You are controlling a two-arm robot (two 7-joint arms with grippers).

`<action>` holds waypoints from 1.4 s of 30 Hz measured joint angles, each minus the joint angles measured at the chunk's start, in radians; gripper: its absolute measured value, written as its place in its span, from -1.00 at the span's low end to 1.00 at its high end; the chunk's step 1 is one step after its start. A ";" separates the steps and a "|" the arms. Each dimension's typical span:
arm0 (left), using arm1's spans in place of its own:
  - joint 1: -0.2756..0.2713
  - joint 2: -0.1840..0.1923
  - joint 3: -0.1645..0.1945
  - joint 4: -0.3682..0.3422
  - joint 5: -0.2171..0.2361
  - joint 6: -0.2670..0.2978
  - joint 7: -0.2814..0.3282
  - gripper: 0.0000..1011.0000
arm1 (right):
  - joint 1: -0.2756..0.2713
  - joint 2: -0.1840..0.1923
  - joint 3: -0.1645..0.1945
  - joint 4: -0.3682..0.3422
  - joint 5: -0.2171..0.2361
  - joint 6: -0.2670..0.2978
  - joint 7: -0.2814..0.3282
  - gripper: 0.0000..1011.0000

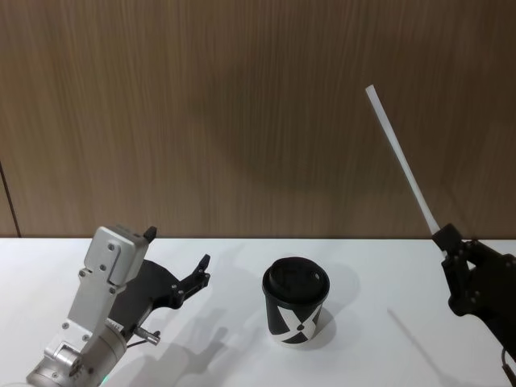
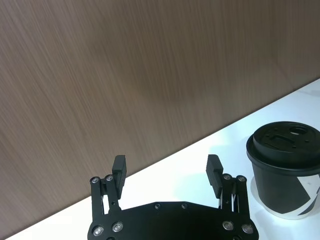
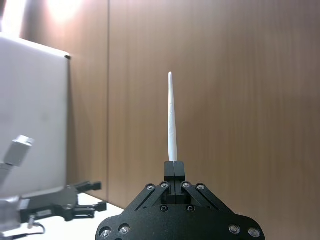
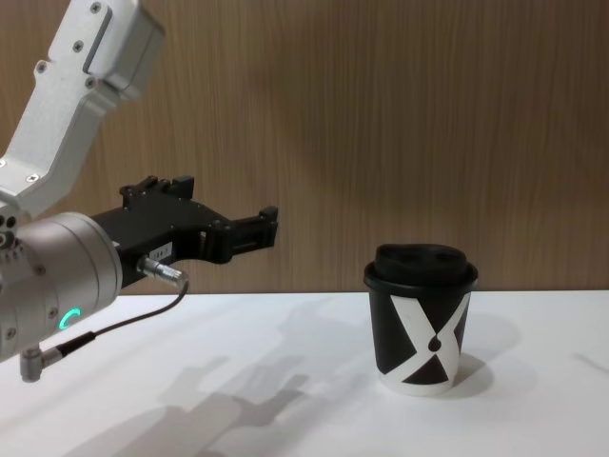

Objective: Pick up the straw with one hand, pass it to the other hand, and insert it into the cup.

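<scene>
A: right gripper (image 1: 445, 235), raised over desk's right side, jaws pinched tight on lower end of straw (image 1: 401, 157).
B: straw, white, wholly clear of desk, slanting up and to left against wood-panelled wall (image 1: 201, 97).
C: cup (image 1: 296, 310), black, lidded, upright near middle of white desk (image 1: 242, 355), between both grippers, touching neither.
D: left gripper (image 1: 179, 248), held above desk left of cup, fingers spread wide, nothing between them.
</scene>
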 joint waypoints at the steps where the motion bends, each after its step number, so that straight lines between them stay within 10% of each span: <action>1: 0.000 0.000 0.000 0.000 0.000 0.000 0.000 0.98 | 0.000 0.003 -0.001 -0.002 0.017 0.001 0.016 -1.00; 18: -0.005 -0.001 -0.003 -0.001 -0.017 0.004 -0.027 0.98 | -0.002 0.025 -0.017 -0.011 0.105 0.016 0.098 -1.00; 42: -0.091 -0.011 -0.001 -0.003 -0.203 0.079 -0.306 0.98 | -0.002 0.031 -0.022 -0.014 0.133 0.022 0.125 -1.00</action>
